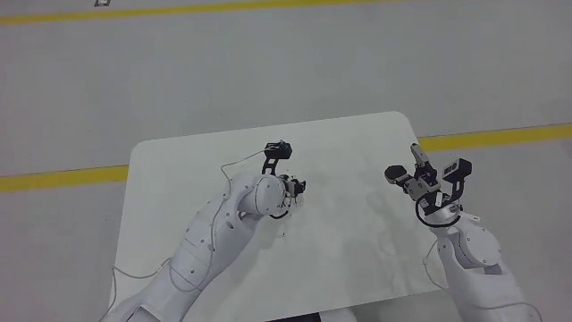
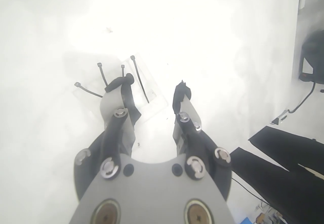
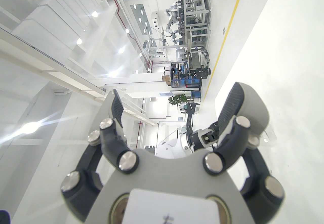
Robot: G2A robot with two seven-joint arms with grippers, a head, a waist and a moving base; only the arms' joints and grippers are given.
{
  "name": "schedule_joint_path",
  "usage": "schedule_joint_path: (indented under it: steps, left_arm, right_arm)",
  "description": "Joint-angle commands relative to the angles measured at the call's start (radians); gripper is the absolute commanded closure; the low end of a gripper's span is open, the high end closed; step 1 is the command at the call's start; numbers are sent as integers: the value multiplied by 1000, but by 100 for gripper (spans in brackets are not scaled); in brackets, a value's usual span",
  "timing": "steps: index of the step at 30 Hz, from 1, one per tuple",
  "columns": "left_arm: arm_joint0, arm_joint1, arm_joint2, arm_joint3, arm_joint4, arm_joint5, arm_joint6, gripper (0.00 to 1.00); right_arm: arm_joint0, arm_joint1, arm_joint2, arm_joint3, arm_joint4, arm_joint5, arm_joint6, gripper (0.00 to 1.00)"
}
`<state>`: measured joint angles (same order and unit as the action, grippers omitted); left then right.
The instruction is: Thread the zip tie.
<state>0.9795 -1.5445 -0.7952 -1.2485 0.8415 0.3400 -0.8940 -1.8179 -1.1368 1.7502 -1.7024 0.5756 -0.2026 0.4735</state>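
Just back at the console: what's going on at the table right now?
The left end effector hangs open over several black zip ties lying on a clear tray on the white table. None is gripped yet. The right end effector is open and empty, held up by the table's right edge, away from the ties. Threading has not begun.

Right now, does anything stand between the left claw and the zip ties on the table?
Nothing visible does. The left claw is open just over the zip ties, which lie on a clear sheet on the white table; one fingertip overlaps them in the wrist view, and the gap holds no other thing.
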Motion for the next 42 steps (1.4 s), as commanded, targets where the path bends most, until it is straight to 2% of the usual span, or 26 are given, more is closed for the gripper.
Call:
schedule_joint_path:
  steps: [1, 5, 11, 27, 37, 42]
  left_arm:
    - [-3, -5, 1, 10, 1, 0, 1, 68]
    - [-13, -16, 11, 44, 30, 0, -2, 69]
    - [-20, -32, 9, 76, 35, 0, 1, 81]
    - [-35, -70, 6, 160, 66, 0, 12, 84]
    - [-37, -88, -8, 176, 70, 0, 18, 84]
    - [-39, -96, -7, 197, 79, 0, 16, 83]
  right_arm:
    - [0, 0, 0, 0, 0, 0, 0, 0]
    - [0, 0, 0, 0, 0, 0, 0, 0]
    - [0, 0, 0, 0, 0, 0, 0, 0]
    - [0, 0, 0, 0, 0, 0, 0, 0]
    - [0, 0, 0, 0, 0, 0, 0, 0]
    - [0, 0, 0, 0, 0, 0, 0, 0]
